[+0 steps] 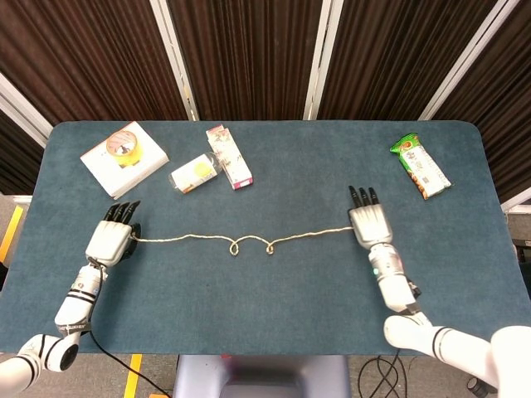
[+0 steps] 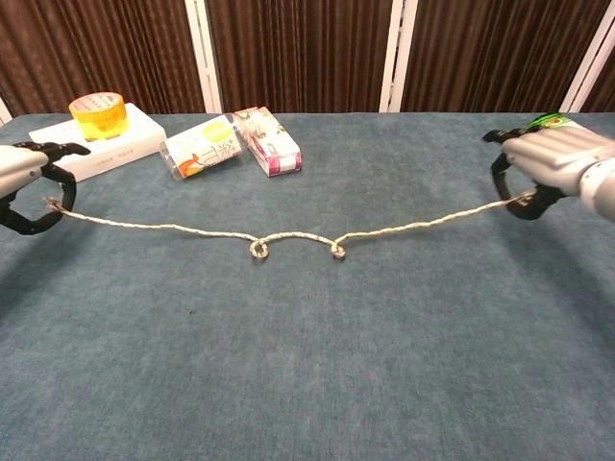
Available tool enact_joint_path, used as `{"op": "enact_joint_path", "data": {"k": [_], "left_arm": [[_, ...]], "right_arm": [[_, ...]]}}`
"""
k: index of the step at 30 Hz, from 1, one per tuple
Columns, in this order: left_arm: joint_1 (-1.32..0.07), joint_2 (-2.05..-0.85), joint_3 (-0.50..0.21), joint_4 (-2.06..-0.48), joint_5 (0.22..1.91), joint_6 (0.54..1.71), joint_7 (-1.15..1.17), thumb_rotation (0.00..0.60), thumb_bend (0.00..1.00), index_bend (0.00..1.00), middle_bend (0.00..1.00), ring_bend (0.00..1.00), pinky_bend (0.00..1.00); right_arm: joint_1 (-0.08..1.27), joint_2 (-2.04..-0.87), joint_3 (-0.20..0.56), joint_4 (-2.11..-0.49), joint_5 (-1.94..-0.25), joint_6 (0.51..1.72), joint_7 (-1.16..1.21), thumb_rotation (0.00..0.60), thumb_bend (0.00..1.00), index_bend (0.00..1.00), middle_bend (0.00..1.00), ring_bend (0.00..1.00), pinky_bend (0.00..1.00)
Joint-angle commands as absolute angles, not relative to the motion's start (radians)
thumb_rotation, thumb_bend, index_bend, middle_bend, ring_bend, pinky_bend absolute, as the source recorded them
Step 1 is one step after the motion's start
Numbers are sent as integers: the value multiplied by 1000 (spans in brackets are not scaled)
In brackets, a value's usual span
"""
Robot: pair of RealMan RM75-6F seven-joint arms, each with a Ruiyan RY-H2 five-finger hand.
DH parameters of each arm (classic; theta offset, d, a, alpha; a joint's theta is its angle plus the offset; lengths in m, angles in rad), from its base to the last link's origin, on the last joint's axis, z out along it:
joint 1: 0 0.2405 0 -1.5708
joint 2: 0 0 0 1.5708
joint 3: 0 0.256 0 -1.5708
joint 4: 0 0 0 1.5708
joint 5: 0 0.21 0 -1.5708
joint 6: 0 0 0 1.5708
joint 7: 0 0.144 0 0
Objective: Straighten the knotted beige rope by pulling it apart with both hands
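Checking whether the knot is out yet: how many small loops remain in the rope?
2. One loop lies left of the middle of the beige rope, the other loop just right of it, with a short arched span between them. Nothing hides the rope.
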State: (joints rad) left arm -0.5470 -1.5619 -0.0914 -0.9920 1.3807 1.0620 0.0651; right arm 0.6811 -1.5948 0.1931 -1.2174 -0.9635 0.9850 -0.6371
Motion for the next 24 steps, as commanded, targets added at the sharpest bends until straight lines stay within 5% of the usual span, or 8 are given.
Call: {"op": "enact_joint_path", "data": {"k": [1, 10, 24], "left_arm": [[-540, -1550, -92, -995, 1374, 1062, 58, 600, 473, 553, 27, 0, 97], [-518, -1527, -77, -1001, 1382, 1072, 34, 600, 472, 553, 37, 0, 97], [-503, -1529, -57, -1002, 1402, 1077, 26, 600, 472, 553, 38, 0, 97]], "right_arm": [[640, -1515, 187, -1271, -976, 1010, -589, 600, 537, 755, 32, 0, 0], [575, -1411, 149, -1299, -1005, 1024, -517, 600, 537, 755, 31, 0, 0], [525, -1410, 123, -1207, -1012, 1004, -439, 600, 537, 755, 31, 0, 0]]}}
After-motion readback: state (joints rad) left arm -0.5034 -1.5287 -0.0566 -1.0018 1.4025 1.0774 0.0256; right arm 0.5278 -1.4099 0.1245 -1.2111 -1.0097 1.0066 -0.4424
